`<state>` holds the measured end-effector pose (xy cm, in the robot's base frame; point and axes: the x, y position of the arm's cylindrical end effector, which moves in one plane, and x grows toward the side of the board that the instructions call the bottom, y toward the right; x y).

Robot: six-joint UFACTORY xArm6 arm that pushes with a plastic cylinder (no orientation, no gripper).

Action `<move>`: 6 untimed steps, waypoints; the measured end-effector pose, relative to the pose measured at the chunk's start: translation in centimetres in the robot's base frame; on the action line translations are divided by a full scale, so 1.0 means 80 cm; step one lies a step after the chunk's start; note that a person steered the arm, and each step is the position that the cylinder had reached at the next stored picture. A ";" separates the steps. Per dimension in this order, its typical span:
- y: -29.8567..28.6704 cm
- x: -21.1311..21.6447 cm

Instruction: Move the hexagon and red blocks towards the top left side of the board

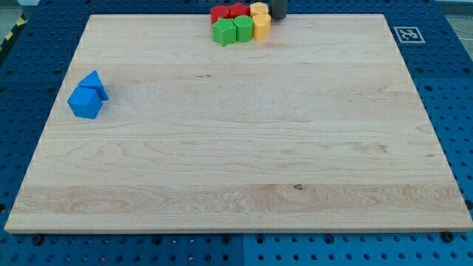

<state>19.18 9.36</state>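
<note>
My tip (278, 17) sits at the board's top edge, no jaws on it, holding nothing, touching or just right of the upper yellow block (259, 10). Below that, a second yellow block (262, 27). Left of those: green block (243, 29), green star-like block (223, 32), two red blocks (219, 13) (238, 9) above. Which is the hexagon, can't tell. Blue cube (85, 102) and blue triangular block (94, 83) touch near the wooden board's (236, 162) left edge.
</note>
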 end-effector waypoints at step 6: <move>-0.090 0.000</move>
<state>19.20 2.14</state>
